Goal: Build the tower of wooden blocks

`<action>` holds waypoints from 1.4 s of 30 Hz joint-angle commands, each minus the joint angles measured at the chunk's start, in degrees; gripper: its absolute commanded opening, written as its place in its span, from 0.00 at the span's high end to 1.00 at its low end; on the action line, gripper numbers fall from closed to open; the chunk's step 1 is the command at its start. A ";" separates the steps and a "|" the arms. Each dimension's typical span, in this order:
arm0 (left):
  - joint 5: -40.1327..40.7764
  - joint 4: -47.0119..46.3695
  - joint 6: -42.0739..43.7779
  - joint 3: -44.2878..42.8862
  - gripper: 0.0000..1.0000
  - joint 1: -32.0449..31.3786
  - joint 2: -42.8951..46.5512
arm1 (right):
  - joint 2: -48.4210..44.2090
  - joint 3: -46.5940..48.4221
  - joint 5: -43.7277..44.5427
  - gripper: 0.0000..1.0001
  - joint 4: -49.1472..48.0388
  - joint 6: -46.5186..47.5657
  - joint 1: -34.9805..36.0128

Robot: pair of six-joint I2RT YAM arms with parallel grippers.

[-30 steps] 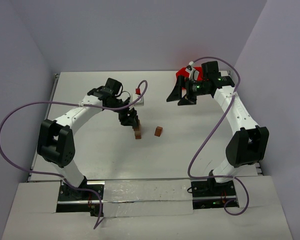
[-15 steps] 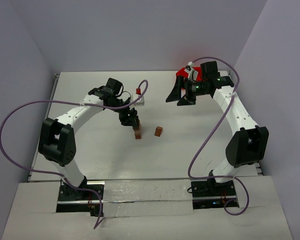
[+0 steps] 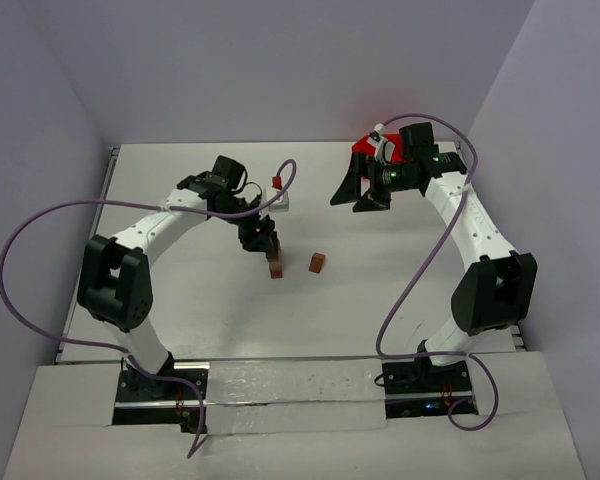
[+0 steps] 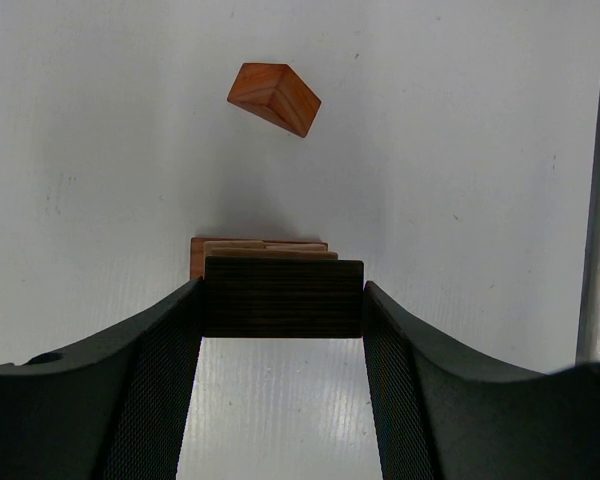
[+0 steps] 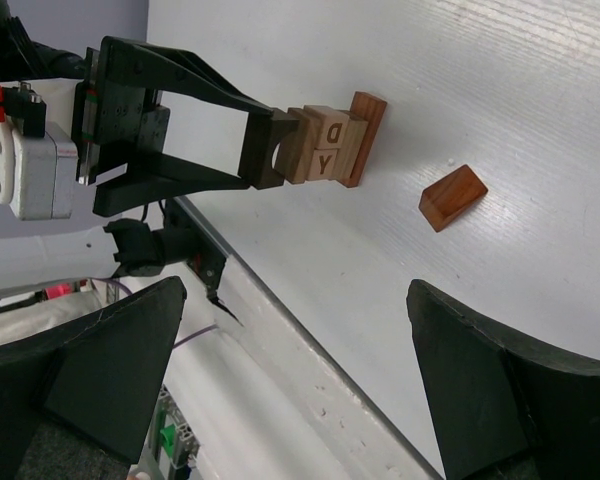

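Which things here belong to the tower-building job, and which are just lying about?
Belong to the job: the tower; the dark block in the left gripper; the loose reddish block.
Just lying about: the red bin.

Top external: fixed high above and behind the rig, angled down over the whole table [image 3: 210, 320], far enough back to take in all of it at once. Left wrist: mounted just behind the left gripper [image 4: 283, 300], looking down along its 2 fingers [image 4: 130, 400], very close above the tower [image 4: 260, 246] and the loose block [image 4: 275, 97] beyond it. Right wrist: held well off at the far right side, aimed down and across the table at moderate range, framing that same tower, loose block and left gripper, a zone common to all 3 views.
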State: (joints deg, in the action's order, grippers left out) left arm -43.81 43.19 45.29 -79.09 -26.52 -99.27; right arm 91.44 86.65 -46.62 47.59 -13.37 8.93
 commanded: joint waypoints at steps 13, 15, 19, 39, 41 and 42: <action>-2.86 0.49 0.60 -3.98 0.68 0.24 -1.63 | 0.50 1.15 -0.66 0.00 -1.02 0.97 0.82; -2.93 0.40 0.51 -3.97 0.68 0.24 -1.70 | 0.51 1.16 -0.67 0.00 -1.01 0.97 0.81; -2.86 0.46 0.57 -3.94 0.66 0.24 -1.87 | 0.50 1.15 -0.66 0.00 -1.03 1.05 0.90; -3.00 1.01 0.94 -4.35 0.51 0.24 -2.59 | 0.41 1.15 -0.57 0.00 -0.84 1.12 0.88; -3.03 0.94 0.94 -4.23 0.48 0.17 -2.60 | 0.32 1.06 -0.57 0.00 -0.84 1.15 0.99; -3.03 1.00 0.94 -4.23 0.47 0.23 -2.67 | 0.32 1.06 -0.57 0.00 -0.84 1.15 0.93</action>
State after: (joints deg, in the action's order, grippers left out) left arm -43.99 43.98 45.26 -80.86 -26.52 -101.51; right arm 92.12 86.65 -46.61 47.59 -13.36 9.26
